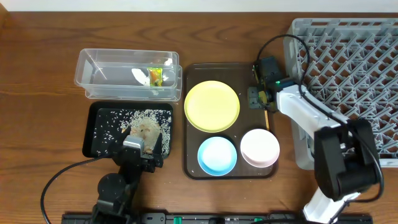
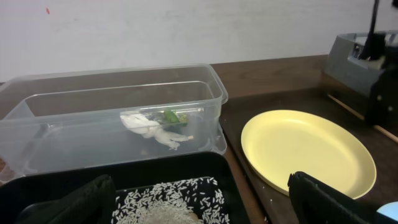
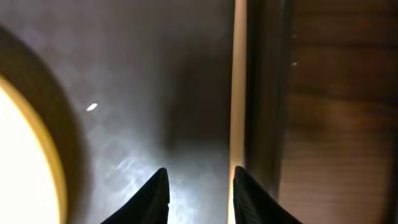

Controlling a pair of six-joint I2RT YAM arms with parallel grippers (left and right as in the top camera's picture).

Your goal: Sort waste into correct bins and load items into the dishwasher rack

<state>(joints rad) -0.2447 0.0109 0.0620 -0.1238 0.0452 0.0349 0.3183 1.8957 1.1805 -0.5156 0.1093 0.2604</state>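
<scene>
Brown tray (image 1: 189, 112), right claw (image 3: 201, 173) narrow beside chopstick (image 3: 239, 81), clearest at wrist, left claw (image 2: 200, 186) wide

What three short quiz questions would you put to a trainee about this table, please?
1. True or false: the yellow plate already sits in the grey rack.
2. What lies in the clear tub?
A. loose rice grains
B. a wrapper and paper scraps
C. a white cup
3. Which colours are the two bowls on the brown serving tray?

Key
1. False: the plate is on the serving tray.
2. B
3. Light blue and pink: the light-blue bowl and the pink bowl.
</scene>
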